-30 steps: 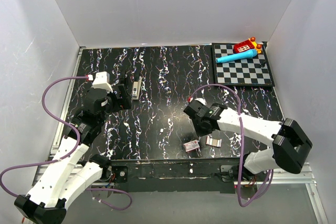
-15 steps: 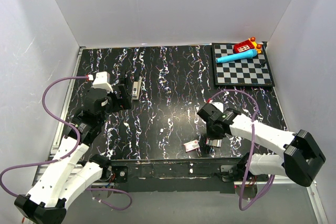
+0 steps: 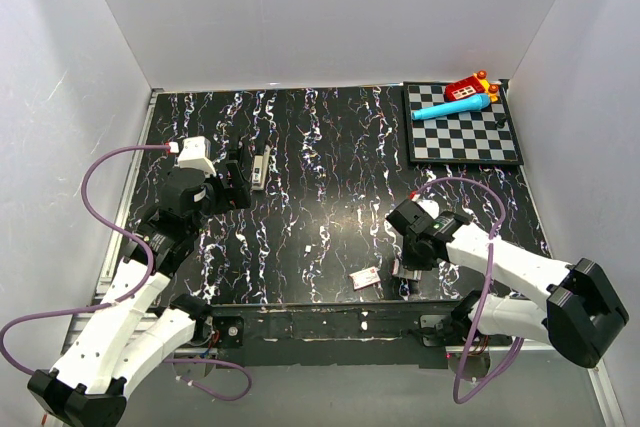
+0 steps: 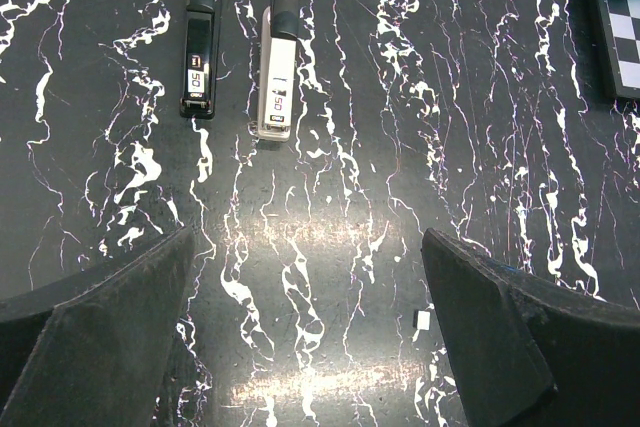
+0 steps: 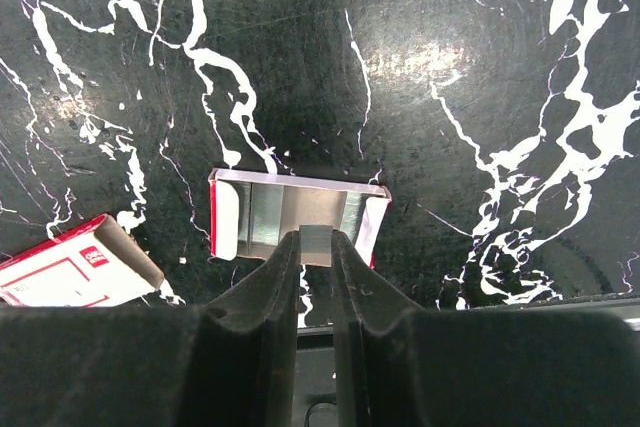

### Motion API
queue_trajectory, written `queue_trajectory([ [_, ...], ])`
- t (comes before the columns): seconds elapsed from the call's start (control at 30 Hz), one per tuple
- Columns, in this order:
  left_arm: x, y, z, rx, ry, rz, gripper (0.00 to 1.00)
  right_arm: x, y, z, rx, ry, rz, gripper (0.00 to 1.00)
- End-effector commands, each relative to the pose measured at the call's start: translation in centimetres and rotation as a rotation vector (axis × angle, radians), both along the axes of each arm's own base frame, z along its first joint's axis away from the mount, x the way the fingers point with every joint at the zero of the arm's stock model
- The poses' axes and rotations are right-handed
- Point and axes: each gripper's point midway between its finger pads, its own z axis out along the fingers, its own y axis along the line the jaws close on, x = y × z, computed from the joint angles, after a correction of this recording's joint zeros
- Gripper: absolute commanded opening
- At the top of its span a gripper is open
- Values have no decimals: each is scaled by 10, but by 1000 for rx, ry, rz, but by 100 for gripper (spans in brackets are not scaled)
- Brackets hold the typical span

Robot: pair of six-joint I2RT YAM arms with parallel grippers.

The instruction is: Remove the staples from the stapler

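Stapler [image 4: 277, 75] lying flat, ahead of spread left claw [image 4: 308, 239], untouched

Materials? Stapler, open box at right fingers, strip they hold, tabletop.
Stapler: grey-silver, dull sheen, likely metal.
Box: probably card, red rim, grey metal strips inside.
Strip: pale grey, matte, maybe staples; unclear.
Table: glossy black marbled sheet, glare spots; stone or laminate, can't tell.

White arms [image 3: 505, 265] with black joints trail purple cables [image 3: 125, 151].
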Motion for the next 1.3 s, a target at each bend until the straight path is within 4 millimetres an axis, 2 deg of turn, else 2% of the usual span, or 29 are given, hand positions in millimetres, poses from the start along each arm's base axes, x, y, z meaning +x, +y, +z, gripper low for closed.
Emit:
queue_trajectory([
  [0.0,-1,-1,-4,5,5,-7,98,4,1,-2,10,-15,-31,18],
  [1.0,-2,0,-5,8,8,-6,98,4,1,-12,18,-1,-55,31],
  [1.17,-2,0,-4,7,6,-4,98,6,1,-10,23,-11,-56,34],
  [1.27,-2,0,-4,8,6,-7,98,11,2,-1,31,-43,-53,35],
])
